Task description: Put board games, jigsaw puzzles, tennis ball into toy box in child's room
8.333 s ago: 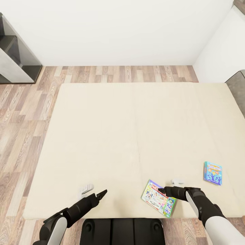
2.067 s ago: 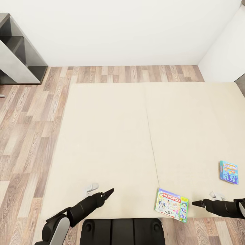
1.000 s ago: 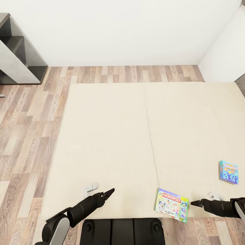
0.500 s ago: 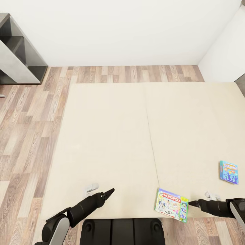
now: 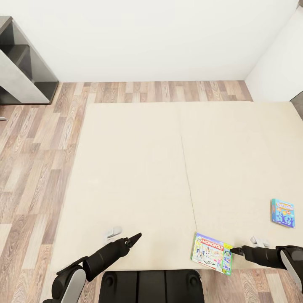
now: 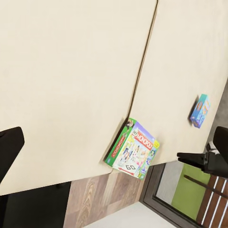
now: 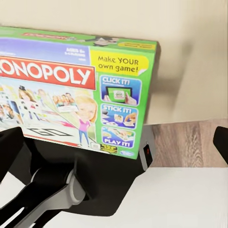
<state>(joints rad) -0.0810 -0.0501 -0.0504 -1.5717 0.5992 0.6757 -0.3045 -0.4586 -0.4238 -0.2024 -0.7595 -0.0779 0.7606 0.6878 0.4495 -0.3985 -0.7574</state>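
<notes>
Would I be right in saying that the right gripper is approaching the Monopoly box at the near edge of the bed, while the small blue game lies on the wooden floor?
Not quite: the small blue game lies on the bed, not the floor, as the head view shows. The right gripper is indeed beside the Monopoly box at the bed's near edge.

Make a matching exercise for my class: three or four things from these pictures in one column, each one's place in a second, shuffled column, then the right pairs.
Things:
1. MONOPOLY box
2. blue game box
3. left gripper
4. dark shelf unit

Places:
A. on the floor by the wall, at the far left
B. at the bed's near edge, overhanging it
C. farther up the bed, near its right side
D. over the bed's near left part

Pairs: 1-B, 2-C, 3-D, 4-A
</notes>
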